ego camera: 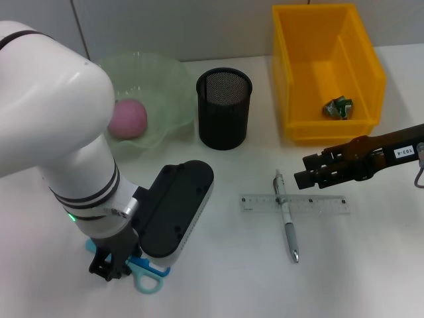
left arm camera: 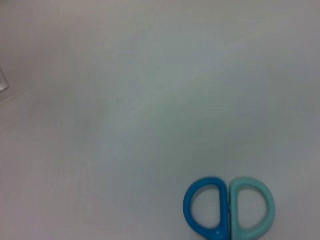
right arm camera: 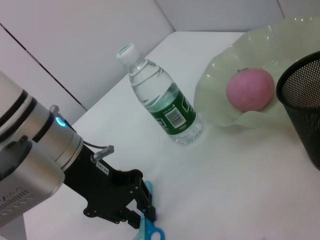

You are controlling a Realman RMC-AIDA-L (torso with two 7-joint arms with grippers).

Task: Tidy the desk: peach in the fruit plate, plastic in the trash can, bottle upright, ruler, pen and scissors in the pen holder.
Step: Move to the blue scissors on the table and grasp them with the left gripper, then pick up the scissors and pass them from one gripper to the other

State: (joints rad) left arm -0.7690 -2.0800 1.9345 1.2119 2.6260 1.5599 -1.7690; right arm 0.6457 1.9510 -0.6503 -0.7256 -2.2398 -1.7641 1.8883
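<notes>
I have the left gripper (ego camera: 109, 265) low at the near edge of the white desk (ego camera: 225, 265), right over the scissors with the blue and turquoise plastic handles (ego camera: 147, 275). In the head view the black fingers come down on the blade end of the scissors, and the handle loops stick out beside them. The right wrist view shows the fingers at the blue part, with only a narrow gap between them, but I cannot tell if they already press the scissors or only stand around it.

The right gripper (ego camera: 311, 170) hangs above the desk, just beside the silver pen (ego camera: 286, 215) that lies across the transparent plastic ruler (ego camera: 295, 203). Its fingers are wide apart and hold nothing.

I judge the step in hand is to grasp the scissors for the black mesh pen holder (ego camera: 224, 108). To do it well, I would close on the blades near the pivot, so the scissors do not swing, then lift straight up before I move. The path goes past the pale green wavy fruit plate (ego camera: 165, 79), where the pink peach (ego camera: 127, 119) already lies. I would lower the scissors into the holder with the blades down. The clear water bottle with the green label (right arm camera: 162, 102) stands upright near the plate, and the crumpled green plastic piece (ego camera: 337, 106) is in the yellow plastic bin (ego camera: 295, 66).
</notes>
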